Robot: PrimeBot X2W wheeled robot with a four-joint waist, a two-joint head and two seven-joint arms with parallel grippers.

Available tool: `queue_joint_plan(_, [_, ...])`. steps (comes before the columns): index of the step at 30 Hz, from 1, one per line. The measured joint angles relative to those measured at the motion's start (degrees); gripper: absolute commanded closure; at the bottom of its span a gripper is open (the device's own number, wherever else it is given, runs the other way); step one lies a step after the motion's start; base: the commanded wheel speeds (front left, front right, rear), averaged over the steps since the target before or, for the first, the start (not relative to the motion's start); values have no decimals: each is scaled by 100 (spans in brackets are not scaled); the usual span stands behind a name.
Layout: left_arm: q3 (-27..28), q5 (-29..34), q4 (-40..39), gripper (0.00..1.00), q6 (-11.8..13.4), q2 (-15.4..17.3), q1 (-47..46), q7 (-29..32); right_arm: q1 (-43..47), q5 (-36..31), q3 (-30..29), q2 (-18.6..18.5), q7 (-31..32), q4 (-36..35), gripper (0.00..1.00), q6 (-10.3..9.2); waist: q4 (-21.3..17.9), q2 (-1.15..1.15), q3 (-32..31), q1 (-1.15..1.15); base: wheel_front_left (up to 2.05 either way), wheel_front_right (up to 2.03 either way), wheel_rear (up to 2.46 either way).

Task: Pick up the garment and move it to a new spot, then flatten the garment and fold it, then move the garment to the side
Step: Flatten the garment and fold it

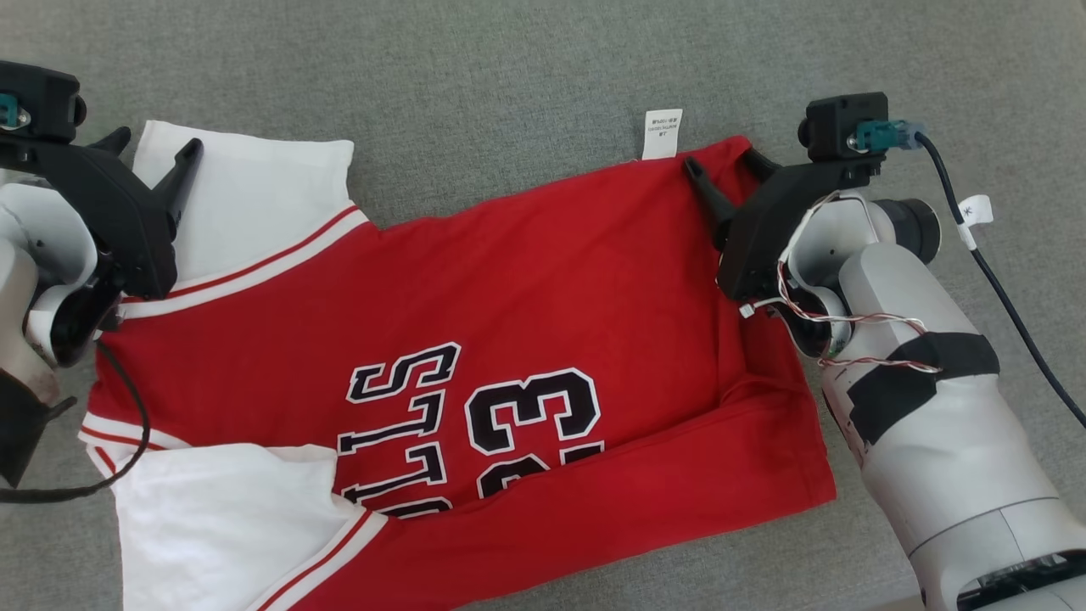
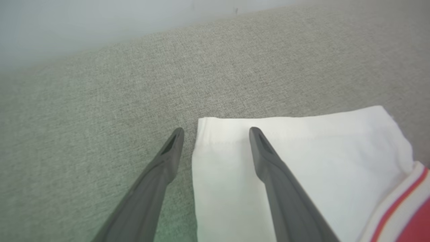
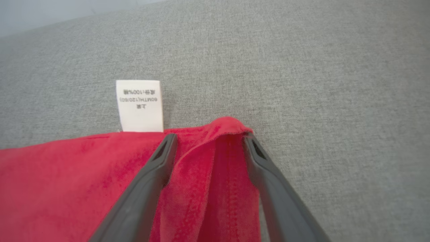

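The garment (image 1: 526, 280) is a red jersey with white sleeves and black-and-white lettering, spread on a grey fabric surface. My left gripper (image 1: 153, 148) stands open over the far white sleeve (image 1: 254, 195). In the left wrist view the gripper (image 2: 216, 132) straddles the sleeve's (image 2: 302, 161) corner edge, one finger over cloth and one over bare surface. My right gripper (image 1: 721, 161) is open at the jersey's far right hem corner. In the right wrist view the gripper (image 3: 209, 137) has a raised fold of red cloth (image 3: 221, 161) between its open fingers.
A white care label (image 1: 663, 133) sticks out past the far hem, also seen as a label (image 3: 139, 106) just left of my right fingers. Grey fabric surface (image 1: 509, 76) extends beyond the jersey. A black cable (image 1: 1001, 288) trails along the right arm.
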Motion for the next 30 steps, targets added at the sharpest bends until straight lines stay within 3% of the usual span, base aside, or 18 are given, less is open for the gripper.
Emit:
queue_joint_plan(8, [-388, -215, 308, 1, 0, -4, -266, -33, -317, 156, 162, 98, -120, 302, 0, 0, -46, -1, 127, -1, 0, 0, 0])
queue_joint_plan(9, [-465, -236, 315, 58, 0, -7, -281, -19, -348, 160, 182, 102, -143, 334, 0, 0, -43, -1, 135, 0, 0, 0, 0])
queue_joint_plan(10, [-515, -259, 334, 98, 0, -12, -305, -23, -366, 166, 193, 107, -182, 369, 40, 0, -36, -1, 139, -1, 0, 0, 0])
queue_joint_plan(12, [-595, -323, 379, 100, 0, -35, -353, -74, -400, 166, 199, 110, -319, 437, 100, 0, -13, -1, 140, 0, 0, 0, 0])
queue_joint_plan(21, [-739, -787, 201, 100, 0, -92, -288, -935, -351, 294, 301, -52, -935, 584, 100, 0, 160, -1, -61, 0, 0, 0, 0])
queue_joint_plan(30, [-882, -1107, -491, 100, 0, -10, 278, -2007, 480, 905, 610, -582, -1434, 90, 100, 0, 479, -1, -534, -1, 0, 0, 0])
